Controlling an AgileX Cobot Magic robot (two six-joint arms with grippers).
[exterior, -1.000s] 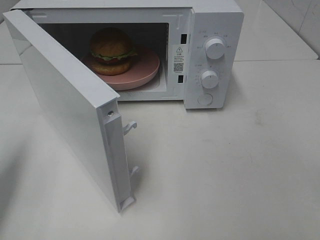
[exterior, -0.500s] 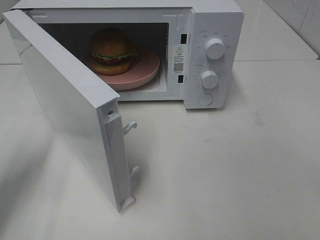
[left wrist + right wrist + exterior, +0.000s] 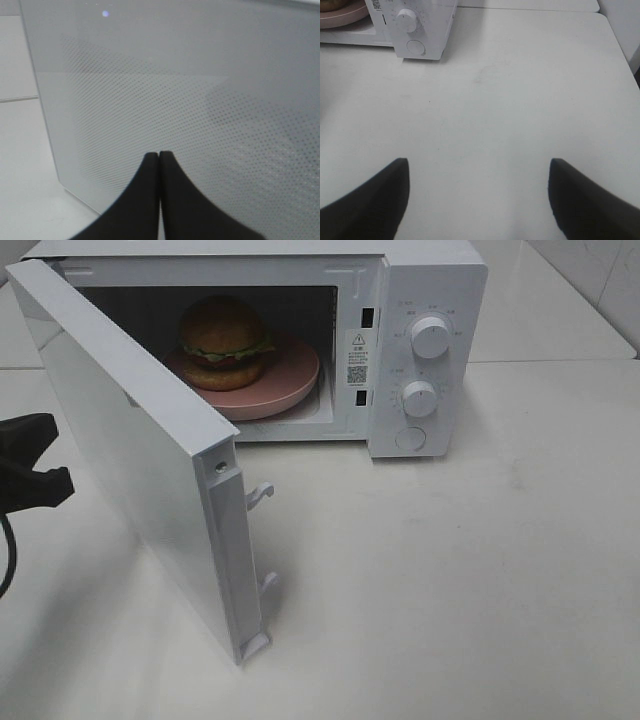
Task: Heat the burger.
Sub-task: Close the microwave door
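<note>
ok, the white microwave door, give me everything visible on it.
The white, flat rectangular microwave door is swung wide open from the oven's left side, upright, free edge toward the camera. That edge carries two white hooked latches, one above the other, and a small round fitting near the top. Its outer face looks glossy with a fine dotted screen. The shut black left gripper points at that face, close; contact cannot be told.
</note>
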